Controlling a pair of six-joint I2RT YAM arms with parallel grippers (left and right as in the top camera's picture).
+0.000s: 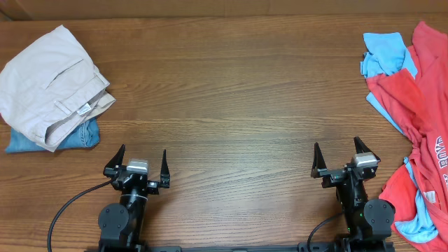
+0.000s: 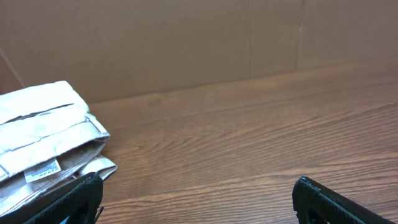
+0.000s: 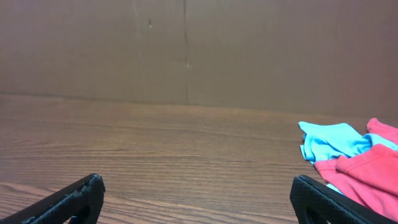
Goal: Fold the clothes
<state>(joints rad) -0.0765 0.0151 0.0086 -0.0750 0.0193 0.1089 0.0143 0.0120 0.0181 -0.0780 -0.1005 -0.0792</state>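
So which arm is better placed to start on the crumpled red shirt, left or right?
Probably the right: the right gripper, open, sits close to the red T-shirt heap; the left gripper is far off, by the beige trousers.

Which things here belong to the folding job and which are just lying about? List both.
For the job:
- red T-shirt, in a heap at the right
- blue shirt, tangled with it

Just lying about:
- beige trousers, already folded
- jeans, under the trousers
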